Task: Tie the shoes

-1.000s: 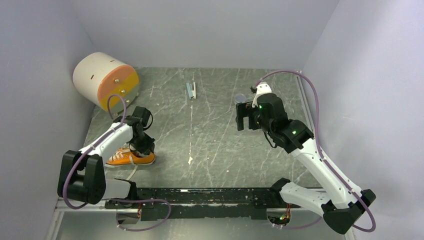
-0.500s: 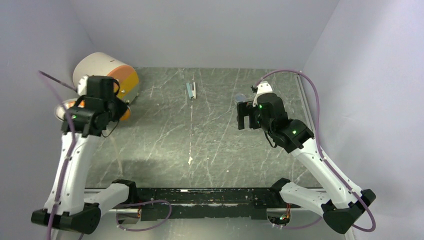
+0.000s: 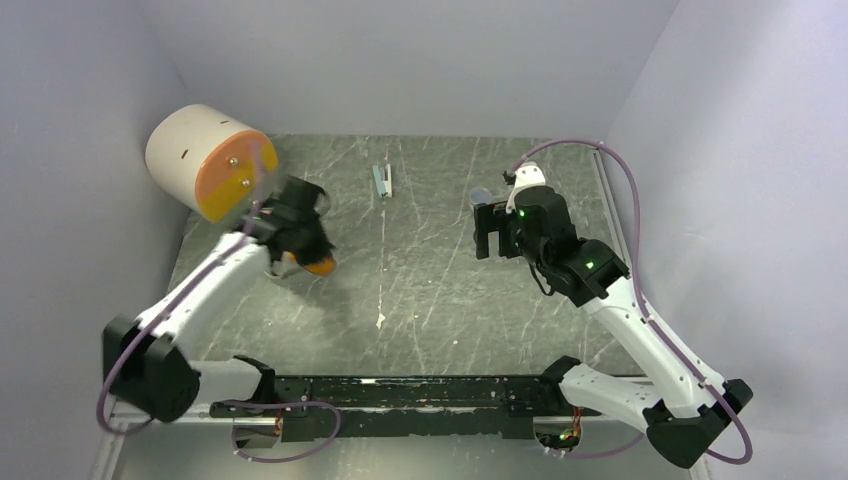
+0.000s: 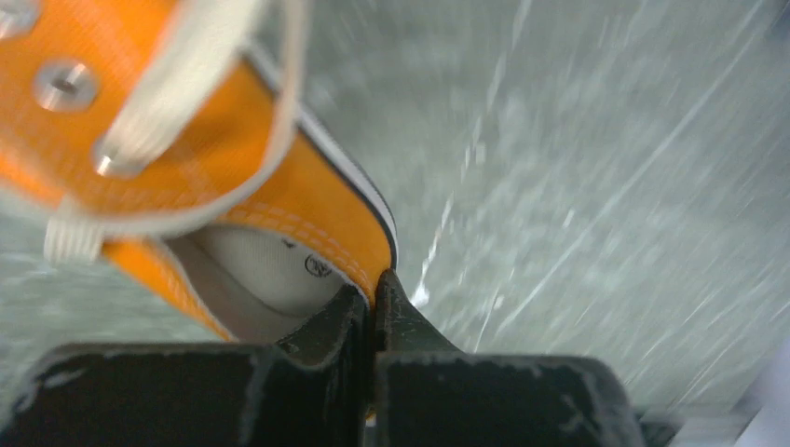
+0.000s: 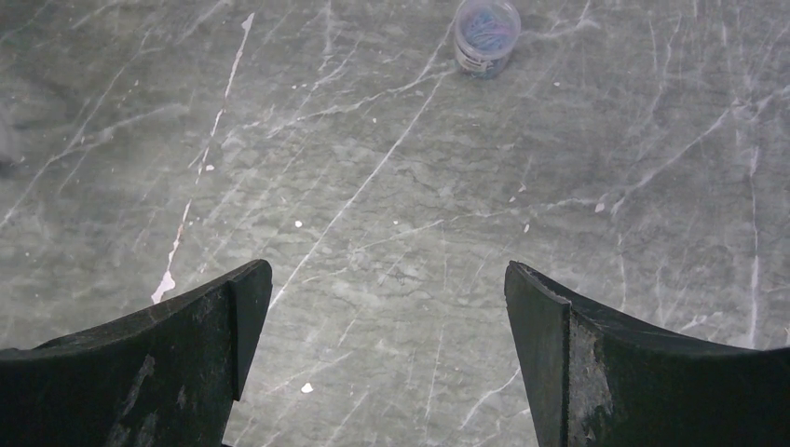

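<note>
- The left gripper (image 4: 373,284) is shown clamped on the shoe (image 4: 312,209). Its two black fingers are pinched on the rim of the heel collar, one inside and one outside.
- The shoe is found over the left half of the table (image 3: 430,300), just in front of a large drum (image 3: 195,150). It is held up off the surface, and both views are blurred there.
- The heel grip is judged to have been chosen so the shoe can be carried or turned while the laces (image 4: 200,65) are left free. They are seen loose and untied.
- The shoe is made of orange canvas with stitched seams, round metal eyelets (image 4: 63,82), a white lining and a white rubber edge. The laces are flat, white and woven.
- The right gripper (image 5: 387,279) is held wide open above bare table, with nothing between its dark fingers. It is judged to be waiting for the shoe.
- A small clear round jar (image 5: 486,33) of coloured bits is set beyond it.
- The table is grey and stone-like, veined with pale scratches. The drum is white, with an orange and peach end face.
</note>
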`<state>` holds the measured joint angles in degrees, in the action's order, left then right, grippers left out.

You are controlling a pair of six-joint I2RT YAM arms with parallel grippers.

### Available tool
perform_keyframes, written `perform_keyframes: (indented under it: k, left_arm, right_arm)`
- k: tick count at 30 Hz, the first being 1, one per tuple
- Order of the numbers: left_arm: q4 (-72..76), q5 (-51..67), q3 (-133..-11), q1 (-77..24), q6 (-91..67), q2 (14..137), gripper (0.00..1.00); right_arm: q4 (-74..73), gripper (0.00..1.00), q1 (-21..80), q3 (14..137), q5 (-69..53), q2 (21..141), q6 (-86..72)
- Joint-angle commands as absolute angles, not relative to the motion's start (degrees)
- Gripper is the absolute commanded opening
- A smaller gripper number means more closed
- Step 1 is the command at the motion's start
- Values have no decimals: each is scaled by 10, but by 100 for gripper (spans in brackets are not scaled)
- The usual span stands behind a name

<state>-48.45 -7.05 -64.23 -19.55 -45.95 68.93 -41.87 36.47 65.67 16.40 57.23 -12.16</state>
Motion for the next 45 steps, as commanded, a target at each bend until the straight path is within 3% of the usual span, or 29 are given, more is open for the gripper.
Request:
perform_keyframes:
  k: [1,11,15,19,21,26,28,33,34,37,45]
  left_arm:
    - [-355,0,-583,-349,-480,741,5]
    - [-312,24,-733,-592,-440,1035,5]
    - [-319,26,-740,-636,-437,1061,5]
    - [-312,25,-674,-654,-444,1008,6]
    - [-322,21,-639,-654,-454,955,20]
    - [-390,1,-620,-652,-452,840,78]
    - [-402,1,-628,-642,-447,797,89]
    - [-450,11,-649,-561,-425,707,93]
    - [-449,23,-641,-537,-416,690,94]
    - [-433,81,-598,-448,-386,657,94]
    - [-187,257,-432,-409,-471,653,93]
  right_arm:
    - [-422,100,368,662,186,555,-121]
    - [-438,100,367,665,181,573,-128]
    - [-457,100,368,671,176,589,-138]
    - [-477,100,362,674,175,604,-159]
    - [-481,100,356,674,169,610,-166]
    - [-487,100,290,675,105,654,-177]
    - [-482,100,271,665,63,682,-182]
    - [-471,94,268,645,-129,784,-172]
    - [-463,89,274,633,-174,803,-165]
    - [-434,85,308,592,-235,839,-184]
    - [-324,87,327,469,-310,799,-260]
